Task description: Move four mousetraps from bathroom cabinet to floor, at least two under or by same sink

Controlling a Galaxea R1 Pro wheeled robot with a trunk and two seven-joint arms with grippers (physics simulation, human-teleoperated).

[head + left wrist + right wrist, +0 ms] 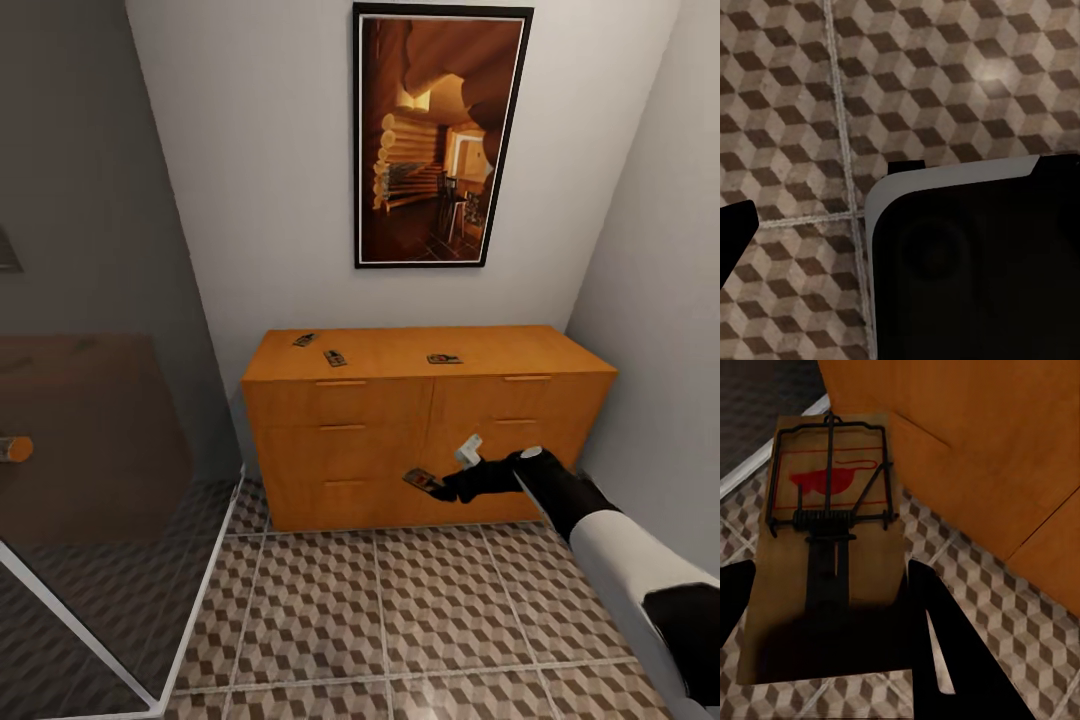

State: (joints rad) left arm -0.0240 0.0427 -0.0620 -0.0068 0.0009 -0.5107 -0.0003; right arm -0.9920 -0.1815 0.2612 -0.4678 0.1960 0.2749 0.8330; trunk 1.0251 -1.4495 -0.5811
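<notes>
Step in hand: the right gripper [432,487] carried one mousetrap [422,480] off the cabinet [420,440], held out in front of the drawer fronts and above the bathroom floor [400,610]; by my reading this was the first of four being brought down.
Right gripper: closed on the near end of the trap board [832,555], a dark finger [945,645] on each side, the spring bar and red spot pointing away from it.
Left gripper: too little of it showed in the left wrist view to tell whether it was open or shut; that camera looked down on floor tiles.
Other traps: three [305,340] [334,357] [444,359] lay on the cabinet top, above and beyond the gripper, apart from one another.
Sink: none in sight from here.
Next move: probably lower the trap flat onto the tiles, or carry it towards the sink first, since two must end beside it.
</notes>
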